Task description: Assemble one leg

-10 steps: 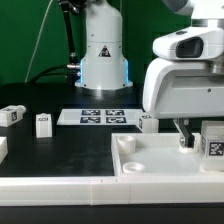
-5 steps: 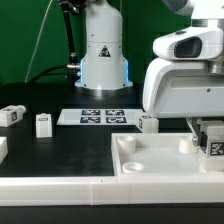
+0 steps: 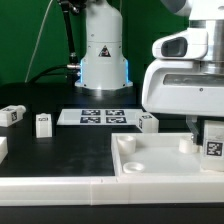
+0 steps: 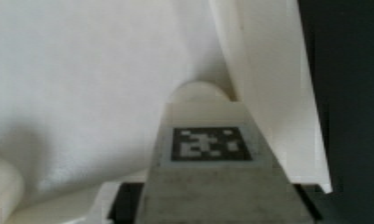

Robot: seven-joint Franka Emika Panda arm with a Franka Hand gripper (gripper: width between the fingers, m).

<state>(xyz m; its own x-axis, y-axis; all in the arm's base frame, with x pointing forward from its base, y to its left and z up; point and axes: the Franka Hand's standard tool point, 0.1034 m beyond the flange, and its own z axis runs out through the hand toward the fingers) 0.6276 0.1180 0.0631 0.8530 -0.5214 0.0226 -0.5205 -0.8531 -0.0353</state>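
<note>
My gripper (image 3: 204,136) is shut on a leg (image 3: 214,146), a small white block with a square marker tag, at the exterior view's right. It holds the leg over the right end of the large white tray-like piece (image 3: 150,165), beside a round corner socket (image 3: 186,144). In the wrist view the leg (image 4: 210,140) stands upright between the dark fingers (image 4: 134,202), with its tag facing the camera and the white tray (image 4: 77,100) behind it. Whether the leg touches the tray is hidden.
Other legs lie on the black table: two at the left (image 3: 11,115) (image 3: 43,123), one at the left edge (image 3: 2,148), one behind the tray (image 3: 148,122). The marker board (image 3: 95,117) lies at the middle back before the robot base (image 3: 103,55).
My gripper with the leg has turned in place. The loose legs have not moved.
</note>
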